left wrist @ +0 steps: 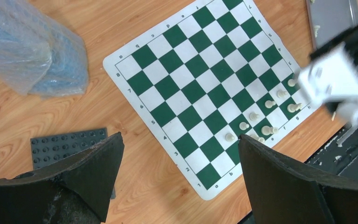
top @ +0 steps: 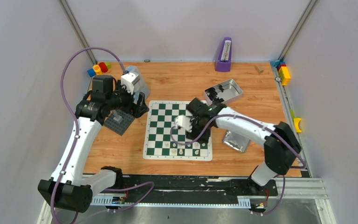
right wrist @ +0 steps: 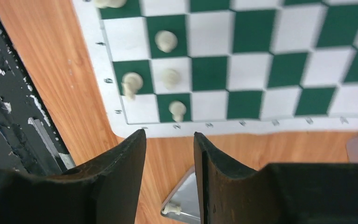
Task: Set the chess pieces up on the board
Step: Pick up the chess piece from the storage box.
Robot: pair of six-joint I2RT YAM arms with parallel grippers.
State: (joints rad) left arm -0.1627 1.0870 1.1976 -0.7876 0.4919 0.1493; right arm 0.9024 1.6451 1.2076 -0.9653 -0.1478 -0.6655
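Hovering over the board (top: 177,128) by the chess pieces (right wrist: 166,41), the right gripper (right wrist: 169,135) is parted, empty; left gripper (left wrist: 181,137) gapes wide

Left gripper (left wrist: 180,140) gapes wide just left of the board (left wrist: 191,88); chess pieces (left wrist: 254,115) stand in 2 rows along its near edge.

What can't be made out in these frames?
- Top view: the right arm covers the board's right squares. The pieces are too small to tell their kind.
- Left wrist view: the same arm is blurred and hides the board's corner.
- Right wrist view: one piece is cut off by the top edge. A silver tray is cut off at the bottom, partly behind the fingers.
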